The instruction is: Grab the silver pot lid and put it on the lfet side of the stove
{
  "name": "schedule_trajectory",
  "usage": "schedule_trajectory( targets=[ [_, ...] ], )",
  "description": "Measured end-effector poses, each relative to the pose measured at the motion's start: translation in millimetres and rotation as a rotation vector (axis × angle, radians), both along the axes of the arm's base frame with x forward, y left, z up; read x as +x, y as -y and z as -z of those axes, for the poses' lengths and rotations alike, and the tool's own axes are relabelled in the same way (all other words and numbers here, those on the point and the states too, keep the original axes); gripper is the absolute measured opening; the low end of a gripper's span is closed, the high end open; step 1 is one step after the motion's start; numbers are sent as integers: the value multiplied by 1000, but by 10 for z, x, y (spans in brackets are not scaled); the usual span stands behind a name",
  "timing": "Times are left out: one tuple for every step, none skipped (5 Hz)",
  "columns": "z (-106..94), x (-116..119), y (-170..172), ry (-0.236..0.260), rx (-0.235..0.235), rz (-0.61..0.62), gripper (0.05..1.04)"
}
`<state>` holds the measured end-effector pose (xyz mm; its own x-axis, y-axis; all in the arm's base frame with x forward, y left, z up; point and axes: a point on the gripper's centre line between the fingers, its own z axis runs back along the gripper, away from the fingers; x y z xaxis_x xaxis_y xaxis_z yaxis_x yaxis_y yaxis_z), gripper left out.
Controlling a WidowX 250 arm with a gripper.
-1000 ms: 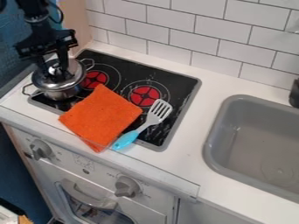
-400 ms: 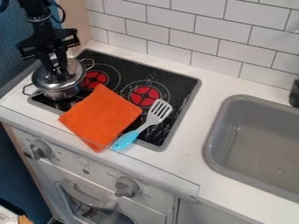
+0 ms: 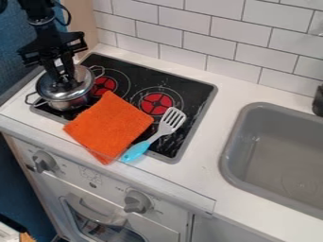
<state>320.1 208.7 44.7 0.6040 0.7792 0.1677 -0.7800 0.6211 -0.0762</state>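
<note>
The black gripper [image 3: 63,81] hangs over the pot at the upper left, its fingers close together and shut on the knob of the silver lid [image 3: 80,79]. That lid rests on a silver pot [image 3: 71,103] with two side handles, at the left part of the black stove top [image 3: 192,97]. The fingers hide the knob.
An orange cloth [image 3: 110,125] lies just right of the pot, over the stove's front edge. Beside it is a spatula [image 3: 165,126] with a blue handle. A grey sink [image 3: 232,142] is set in the counter at the right; a tiled wall [image 3: 189,28] stands behind.
The gripper's fingers, apart one second ago, have come together at the lid's knob. The pot and lid have shifted very slightly to the right.
</note>
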Motion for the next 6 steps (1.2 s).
schedule_trajectory(
  targets=[
    [-421, 77, 86, 104, 9, 59, 282],
    [-491, 191, 377, 126, -38, 179, 282],
    [-526, 338, 804, 129, -85, 318, 282],
    [-556, 623, 1215, 165, -118, 480, 282],
    [-337, 904, 1638, 134, -152, 599, 282],
    [-186, 1148, 1936, 121, -197, 651, 282]
  ],
)
